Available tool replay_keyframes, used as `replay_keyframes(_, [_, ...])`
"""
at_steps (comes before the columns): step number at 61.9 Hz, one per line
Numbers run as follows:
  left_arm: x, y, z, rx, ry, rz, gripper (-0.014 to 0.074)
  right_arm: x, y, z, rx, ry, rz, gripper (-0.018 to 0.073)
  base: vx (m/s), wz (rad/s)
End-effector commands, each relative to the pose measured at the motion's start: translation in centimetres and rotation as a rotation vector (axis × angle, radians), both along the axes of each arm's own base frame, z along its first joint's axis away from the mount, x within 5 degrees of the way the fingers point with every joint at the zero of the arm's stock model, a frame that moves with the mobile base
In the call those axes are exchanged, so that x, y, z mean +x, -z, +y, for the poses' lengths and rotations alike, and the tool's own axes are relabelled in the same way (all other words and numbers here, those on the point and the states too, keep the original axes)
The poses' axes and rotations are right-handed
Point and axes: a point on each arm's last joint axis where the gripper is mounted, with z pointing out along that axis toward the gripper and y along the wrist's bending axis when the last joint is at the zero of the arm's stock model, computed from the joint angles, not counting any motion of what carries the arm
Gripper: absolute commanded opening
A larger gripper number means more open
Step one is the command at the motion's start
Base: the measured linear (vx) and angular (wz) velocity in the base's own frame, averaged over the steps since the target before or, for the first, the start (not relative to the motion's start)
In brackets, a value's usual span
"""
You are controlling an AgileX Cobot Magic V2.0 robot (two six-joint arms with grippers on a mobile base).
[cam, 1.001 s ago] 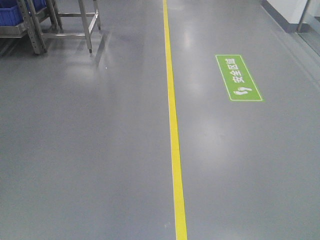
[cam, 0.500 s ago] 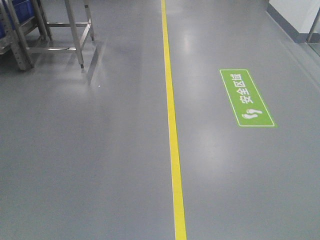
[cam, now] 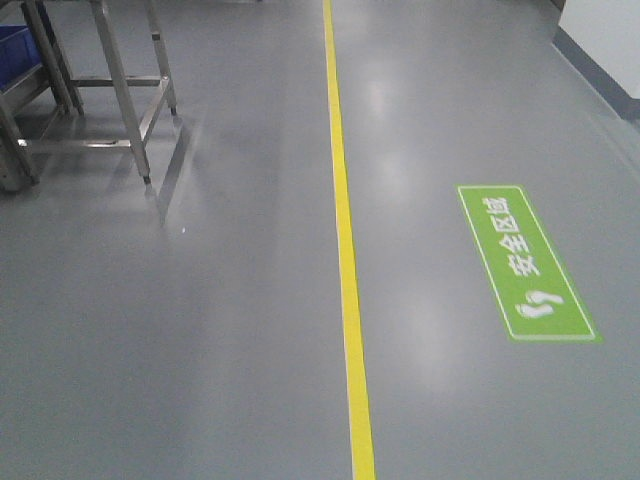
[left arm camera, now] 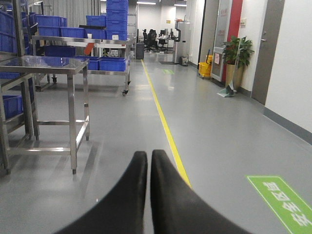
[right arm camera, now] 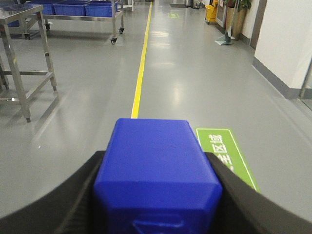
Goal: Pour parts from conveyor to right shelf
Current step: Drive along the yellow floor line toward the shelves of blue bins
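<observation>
My right gripper (right arm camera: pixel 155 157) is shut on a bright blue plastic block (right arm camera: pixel 156 170), which fills the space between its black fingers and hangs above the grey floor. My left gripper (left arm camera: pixel 148 156) is shut and empty, its two black fingers pressed together. The conveyor is out of view. A steel-framed rack with blue bins (left arm camera: pixel 9 29) stands at the far left, and its corner also shows in the front view (cam: pixel 15 45). I cannot see rollers on it. Neither gripper shows in the front view.
A yellow floor line (cam: pixel 345 260) runs ahead. A green floor sign (cam: pixel 525 262) lies to its right. A steel table (cam: pixel 130 90) stands on the left. Farther on are a wheeled cart with blue bins (left arm camera: pixel 105 53), a potted plant (left arm camera: pixel 237 51) and the right wall (cam: pixel 600 30).
The front view has advanced along the floor. The green sign has slid down and nearer, and the steel table on the left has come closer.
</observation>
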Motion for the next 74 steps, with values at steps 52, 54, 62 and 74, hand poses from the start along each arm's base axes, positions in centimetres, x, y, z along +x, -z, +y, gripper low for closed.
replay_keyframes(52, [0.01, 0.29, -0.01, -0.014, 0.005, -0.056, -0.0006, 0.16, -1.61, -0.02, -0.014, 0.002, -0.094, -0.0005, 0.85, -0.01])
replay_keyframes(54, [0.01, 0.29, -0.01, -0.014, 0.005, -0.056, -0.0006, 0.16, -1.61, -0.02, -0.014, 0.002, -0.094, -0.0005, 0.86, -0.05])
replay_keyframes(62, [0.01, 0.29, -0.01, -0.014, 0.005, -0.056, -0.0006, 0.16, -1.61, -0.02, -0.014, 0.002, -0.094, -0.0005, 0.86, -0.04])
replay_keyframes(74, [0.01, 0.29, -0.01, -0.014, 0.005, -0.056, -0.0006, 0.16, -1.61, -0.02, -0.014, 0.002, -0.094, -0.0005, 0.86, 0.0])
